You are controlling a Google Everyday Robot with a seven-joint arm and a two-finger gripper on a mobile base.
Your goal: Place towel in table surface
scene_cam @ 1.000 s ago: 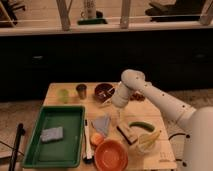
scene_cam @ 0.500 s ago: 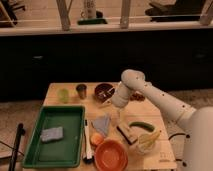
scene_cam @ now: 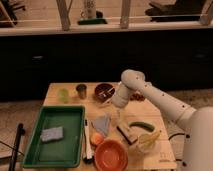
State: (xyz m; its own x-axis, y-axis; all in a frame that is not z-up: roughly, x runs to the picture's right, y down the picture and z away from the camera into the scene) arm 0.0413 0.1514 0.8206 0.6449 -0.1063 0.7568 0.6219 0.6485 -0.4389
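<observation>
Hanging over the light wooden plank table (scene_cam: 155, 112), the white arm's tool (scene_cam: 114, 112) was close beside the dark red bowl, open or closed I could not tell.

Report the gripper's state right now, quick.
Gripper: low over the table surface, just beside and above the dark red bowl; open, closed or holding cannot be told.

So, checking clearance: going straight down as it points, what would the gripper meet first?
Likely the dark red bowl or the table surface beside it, just under the gripper; depth is unclear.
</observation>
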